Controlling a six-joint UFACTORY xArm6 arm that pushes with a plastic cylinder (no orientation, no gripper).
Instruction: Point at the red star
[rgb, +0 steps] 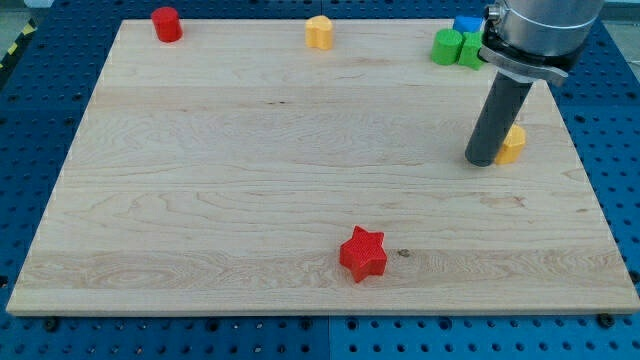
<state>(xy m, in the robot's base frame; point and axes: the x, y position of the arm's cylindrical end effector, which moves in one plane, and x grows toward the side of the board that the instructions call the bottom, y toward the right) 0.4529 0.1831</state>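
Observation:
The red star (362, 254) lies near the view's bottom, a little right of the middle of the wooden board (250, 180). My tip (481, 161) rests on the board at the view's right, far up and to the right of the star. It stands just left of a yellow block (513, 144), which the rod partly hides. I cannot tell if the tip touches that block.
A red cylinder (166, 23) stands at the view's top left. A yellow block (319, 32) sits at the top middle. Two green blocks (448, 46) (470, 50) and a blue block (466, 24) cluster at the top right, partly behind the arm.

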